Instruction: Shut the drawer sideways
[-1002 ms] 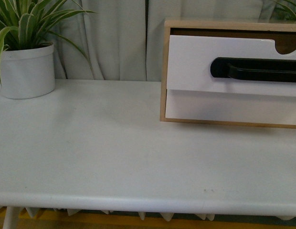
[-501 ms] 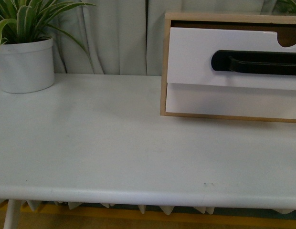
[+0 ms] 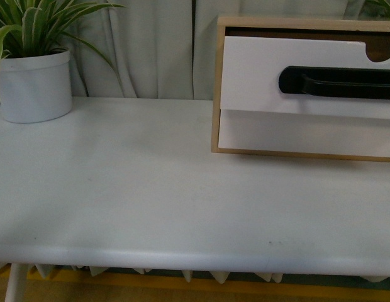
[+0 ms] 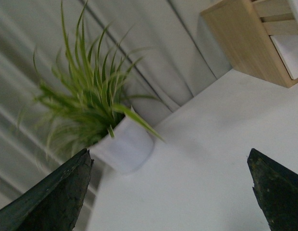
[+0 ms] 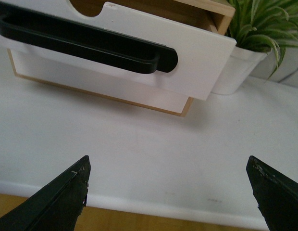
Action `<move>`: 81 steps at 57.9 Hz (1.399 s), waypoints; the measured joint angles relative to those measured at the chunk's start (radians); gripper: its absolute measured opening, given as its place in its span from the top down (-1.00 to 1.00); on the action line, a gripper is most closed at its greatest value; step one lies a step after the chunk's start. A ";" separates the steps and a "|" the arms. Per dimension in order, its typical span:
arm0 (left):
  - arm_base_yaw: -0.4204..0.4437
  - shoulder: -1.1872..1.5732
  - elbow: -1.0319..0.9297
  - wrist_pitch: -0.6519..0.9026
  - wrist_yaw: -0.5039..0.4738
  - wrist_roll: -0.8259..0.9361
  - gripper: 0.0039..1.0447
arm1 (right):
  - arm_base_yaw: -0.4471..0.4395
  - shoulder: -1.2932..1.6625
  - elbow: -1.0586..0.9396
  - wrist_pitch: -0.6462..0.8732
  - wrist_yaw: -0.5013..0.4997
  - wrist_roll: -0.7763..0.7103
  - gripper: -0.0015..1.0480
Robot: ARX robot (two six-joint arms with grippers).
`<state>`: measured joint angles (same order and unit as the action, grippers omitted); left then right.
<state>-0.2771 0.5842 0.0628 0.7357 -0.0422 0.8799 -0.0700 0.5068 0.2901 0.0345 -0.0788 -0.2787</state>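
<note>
The drawer (image 3: pixel 258 78), white with a long black bar handle (image 3: pixel 339 83) and a notch in its top edge, stands pulled out of its light wood frame (image 3: pixel 215 88) at the table's far right. It shows in the right wrist view (image 5: pixel 197 48) with its handle (image 5: pixel 91 45). Neither gripper shows in the front view. My right gripper (image 5: pixel 170 192) is open and empty above the table's front edge, apart from the drawer. My left gripper (image 4: pixel 170 187) is open and empty over the table, facing the plant; the wood frame (image 4: pixel 245 43) shows at that view's edge.
A white pot with a striped green plant (image 3: pixel 31 82) stands at the table's far left, also seen in the left wrist view (image 4: pixel 122 144). A second potted plant (image 5: pixel 240 67) stands beyond the drawer unit. A plain white lower front (image 3: pixel 302 135) sits under the drawer. Grey curtains hang behind.
The front view shifted slightly between one second ago and half a second ago, so everything sits a little higher in it. Since then nothing has moved.
</note>
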 joint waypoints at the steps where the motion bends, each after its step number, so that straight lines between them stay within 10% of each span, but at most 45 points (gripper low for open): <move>1: 0.000 0.022 0.003 0.025 0.014 0.027 -0.88 | -0.008 0.026 0.019 -0.003 -0.017 -0.041 -0.82; 11: 0.011 0.352 0.089 0.288 0.238 0.417 -0.88 | -0.050 0.195 0.166 -0.047 -0.098 -0.273 -0.82; 28: 0.015 0.624 0.223 0.278 0.444 0.779 -0.88 | -0.124 0.402 0.375 -0.111 -0.179 -0.515 -0.82; 81: -0.292 0.997 0.690 0.206 0.246 0.812 -0.88 | -0.201 0.617 0.604 -0.242 -0.265 -0.712 -0.82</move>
<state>-0.5690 1.5814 0.7525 0.9413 0.2039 1.6920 -0.2710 1.1236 0.8940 -0.2077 -0.3435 -0.9909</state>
